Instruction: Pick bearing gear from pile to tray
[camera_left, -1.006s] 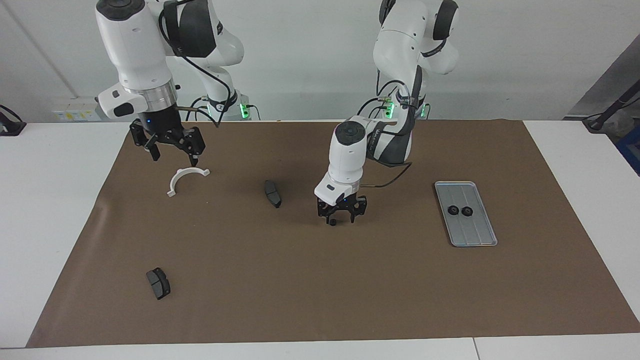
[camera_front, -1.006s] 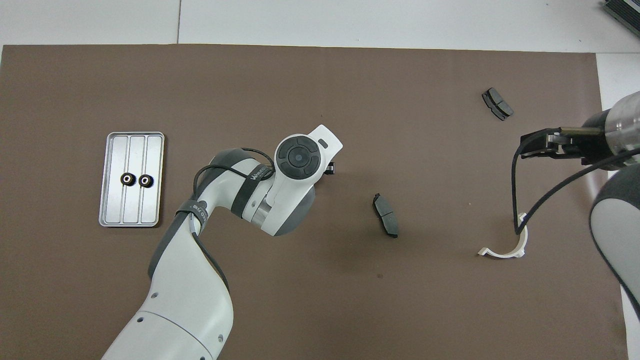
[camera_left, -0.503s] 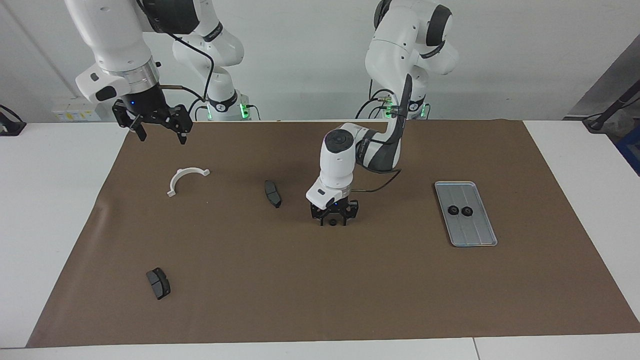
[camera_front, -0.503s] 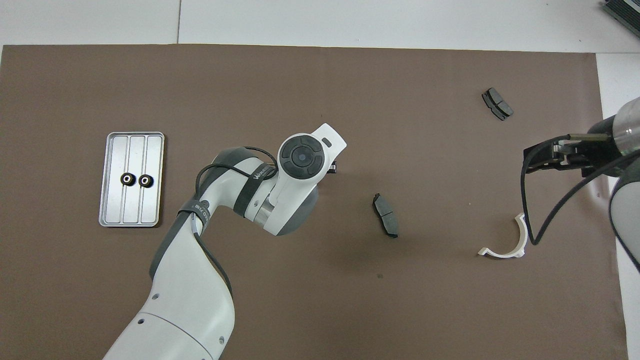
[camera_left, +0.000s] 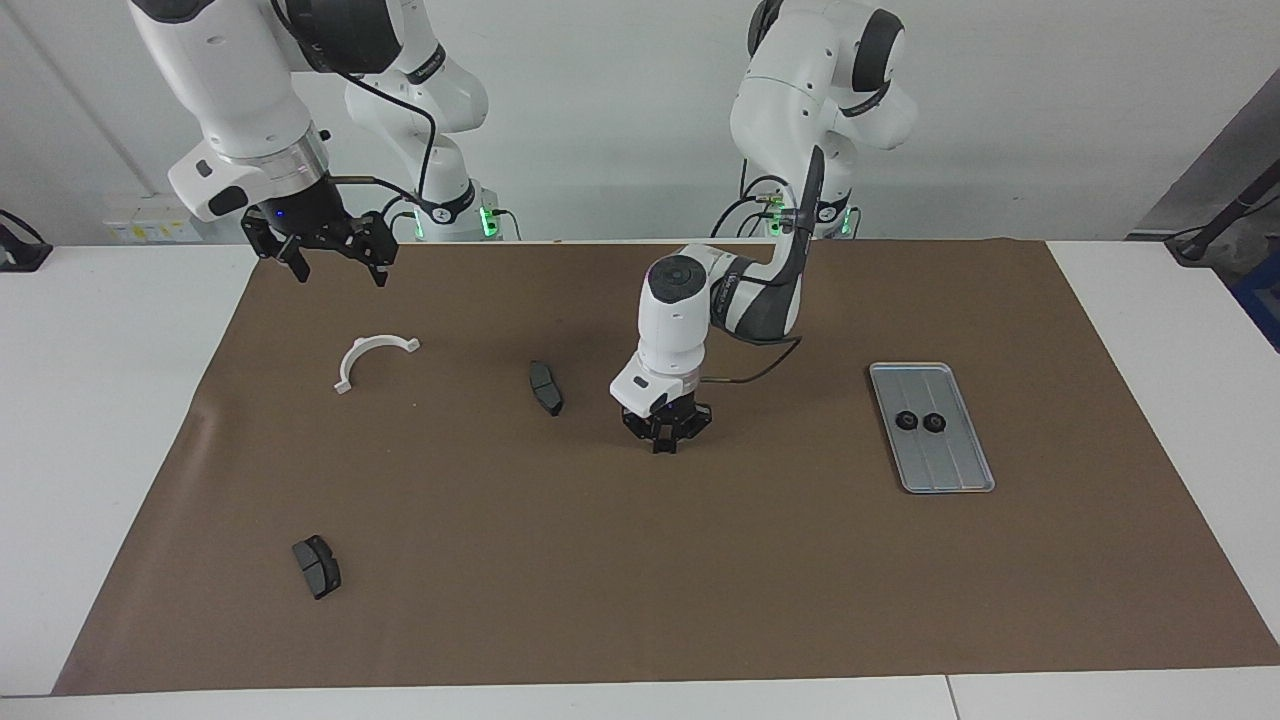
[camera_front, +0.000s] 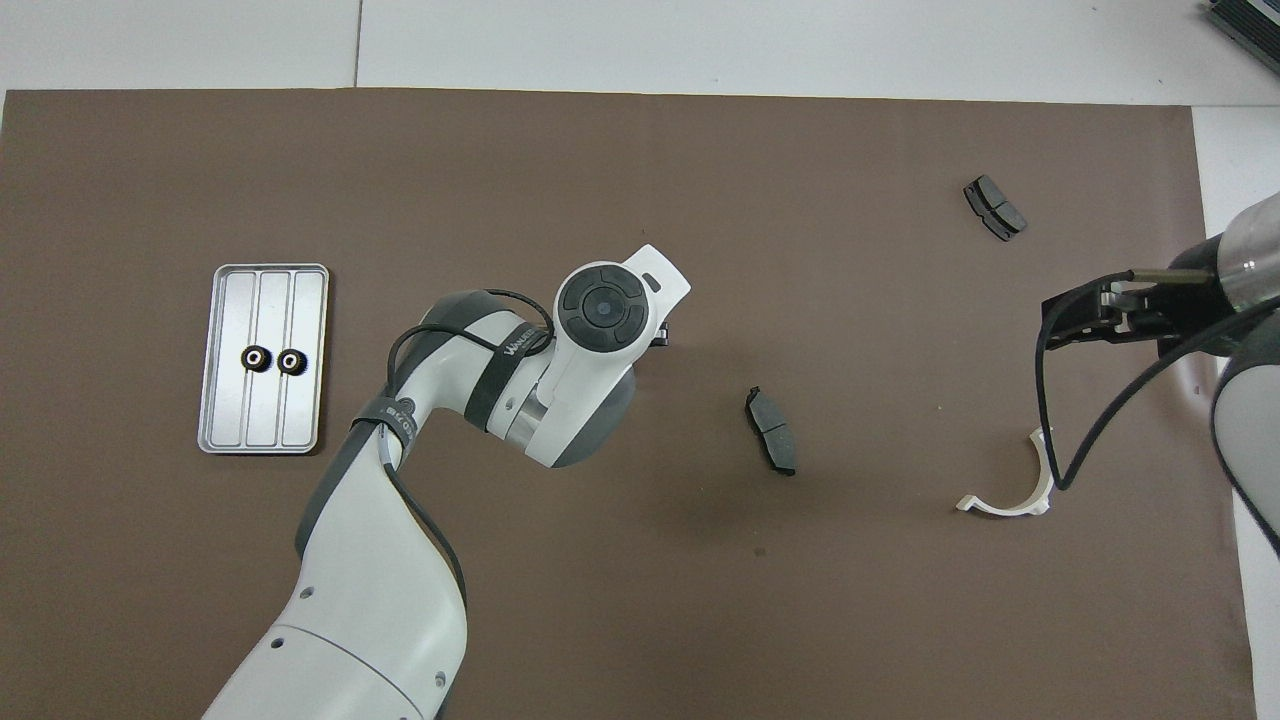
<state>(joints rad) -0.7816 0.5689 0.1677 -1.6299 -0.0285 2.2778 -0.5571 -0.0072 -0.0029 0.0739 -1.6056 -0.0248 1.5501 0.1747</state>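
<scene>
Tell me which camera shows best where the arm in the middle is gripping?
The facing view: the left gripper is down at the brown mat, its fingers closed on something, a little apart. What they grip is hidden. In the overhead view the arm's own wrist covers the gripper, and only a dark edge shows beside it.

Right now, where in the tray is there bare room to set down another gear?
The tray holds two gears side by side at mid-length. Both ends are bare, the end nearer the robots and the end farther from them. Only the middle band is crowded.
</scene>
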